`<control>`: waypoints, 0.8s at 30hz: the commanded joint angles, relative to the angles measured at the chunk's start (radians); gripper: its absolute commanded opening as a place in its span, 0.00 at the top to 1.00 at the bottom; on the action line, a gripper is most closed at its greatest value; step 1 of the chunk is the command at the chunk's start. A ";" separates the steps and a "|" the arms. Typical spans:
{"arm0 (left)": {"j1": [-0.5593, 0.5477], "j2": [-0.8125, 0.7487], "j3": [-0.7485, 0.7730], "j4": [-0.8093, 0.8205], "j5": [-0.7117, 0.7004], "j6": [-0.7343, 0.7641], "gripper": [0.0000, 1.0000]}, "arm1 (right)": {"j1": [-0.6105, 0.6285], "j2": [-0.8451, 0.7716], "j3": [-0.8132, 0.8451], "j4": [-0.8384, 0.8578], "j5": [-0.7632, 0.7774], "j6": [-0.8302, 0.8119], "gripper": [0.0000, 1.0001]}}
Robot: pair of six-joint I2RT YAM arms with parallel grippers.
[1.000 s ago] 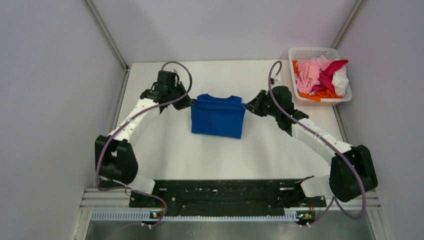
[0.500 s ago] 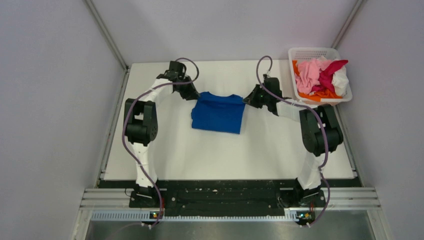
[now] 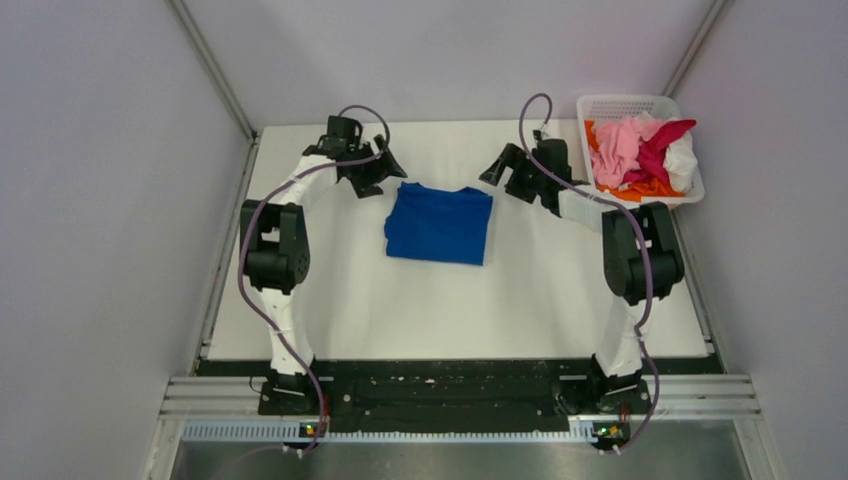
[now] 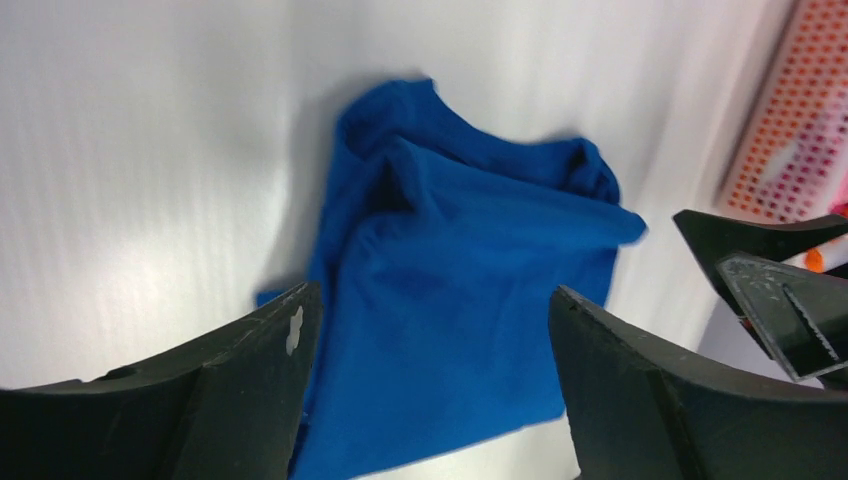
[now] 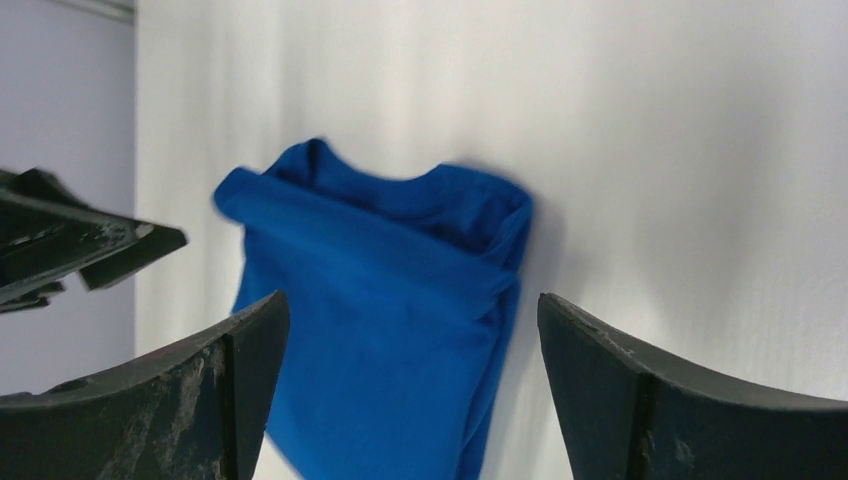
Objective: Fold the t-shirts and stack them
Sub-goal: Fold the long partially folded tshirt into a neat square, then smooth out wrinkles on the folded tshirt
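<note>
Over at the far right corner of the worktop (image 3: 450,300), the white mesh basket (image 3: 625,103) holds a tangle of pink, magenta, white and orange t-shirts (image 3: 640,150), too bunched up to count. The folded blue t-shirt (image 3: 438,224) lies flat mid-worktop between the left fingers (image 4: 230,390) and right fingers (image 5: 640,400), both spread wide and gripping nothing.

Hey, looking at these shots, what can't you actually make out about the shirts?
1. Blue t-shirt: no print can be made out in any view; only plain folded cloth faces the cameras.
2. Heaped t-shirts in the basket: they overlap and are small in the top view, so they cannot be counted.
3. Right wrist view: the blue t-shirt's near end is cut off by the bottom edge, and its outline is blurred.
</note>
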 commanded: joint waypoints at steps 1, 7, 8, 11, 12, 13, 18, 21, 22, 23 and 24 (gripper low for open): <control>-0.078 -0.145 -0.110 0.148 0.129 0.013 0.02 | 0.049 -0.154 -0.114 0.147 -0.183 -0.006 0.07; -0.100 0.005 -0.022 0.188 0.123 -0.014 0.01 | 0.062 -0.102 -0.123 0.231 -0.279 0.050 0.06; -0.101 0.049 0.017 0.181 0.105 -0.013 0.02 | 0.062 -0.081 -0.110 0.236 -0.280 0.043 0.06; -0.098 0.174 0.145 0.157 0.032 -0.012 0.02 | 0.061 0.018 -0.051 0.242 -0.281 0.020 0.06; -0.091 0.214 0.190 0.140 0.019 -0.014 0.02 | 0.057 0.056 -0.016 0.239 -0.276 0.010 0.06; -0.084 0.251 0.224 0.135 0.020 -0.018 0.02 | 0.054 0.093 0.012 0.234 -0.261 0.005 0.06; -0.064 0.357 0.295 0.060 -0.047 -0.057 0.04 | 0.041 0.278 0.157 0.097 -0.203 -0.028 0.05; -0.063 0.355 0.254 0.068 0.007 -0.058 0.04 | 0.044 0.294 0.169 0.055 -0.192 -0.056 0.05; -0.063 0.346 0.245 0.072 0.015 -0.059 0.04 | 0.044 0.284 0.169 0.047 -0.189 -0.061 0.05; -0.063 0.334 0.243 0.070 0.016 -0.056 0.04 | 0.045 0.269 0.172 0.038 -0.184 -0.070 0.05; -0.063 0.317 0.245 0.068 0.017 -0.053 0.04 | 0.045 0.247 0.178 0.021 -0.174 -0.079 0.04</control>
